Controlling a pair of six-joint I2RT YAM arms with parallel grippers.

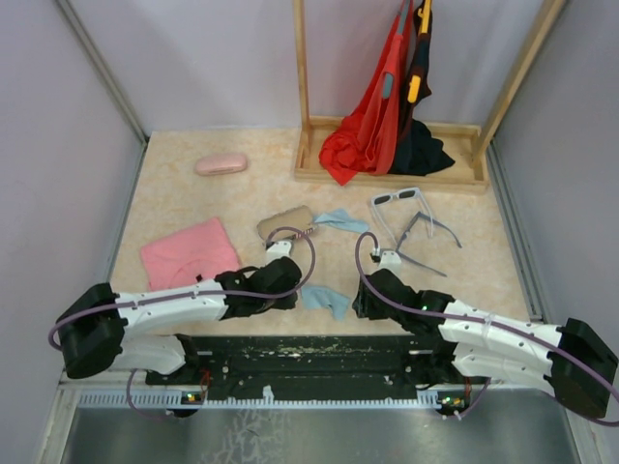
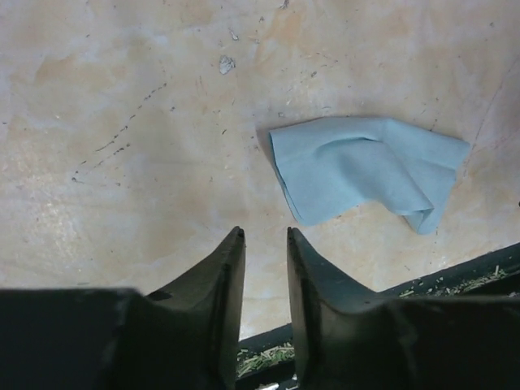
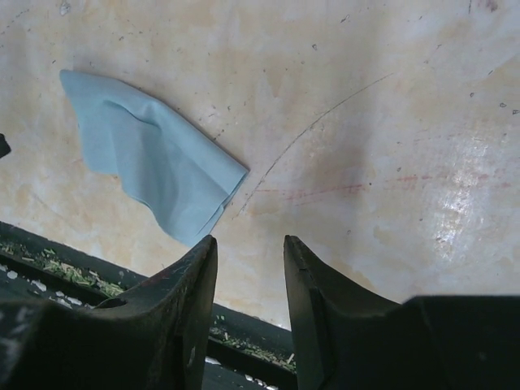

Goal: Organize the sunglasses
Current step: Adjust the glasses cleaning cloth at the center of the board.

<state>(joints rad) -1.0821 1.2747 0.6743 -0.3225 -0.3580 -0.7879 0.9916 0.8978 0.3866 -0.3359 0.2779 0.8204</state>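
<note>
Two pairs of sunglasses lie on the table at the right: a chunky white pair (image 1: 397, 197) with dark lenses, and just in front of it a thin grey pair (image 1: 427, 233). Neither shows in the wrist views. My left gripper (image 1: 289, 293) (image 2: 264, 234) hangs low near the table's front edge, its jaws slightly apart with nothing between them. The right gripper (image 1: 364, 298) (image 3: 249, 241) is close beside it, open and empty as well. Both stand well short of the glasses. A light-blue cloth (image 1: 326, 301) (image 2: 366, 166) (image 3: 150, 154) lies between the two grippers.
A tan glasses case (image 1: 285, 222) and a second blue cloth (image 1: 340, 219) lie mid-table. A pink case (image 1: 221, 164) sits at the back left, and a pink cloth (image 1: 189, 253) at the left. A wooden rack (image 1: 387, 172) with red and black clothes stands at the back right.
</note>
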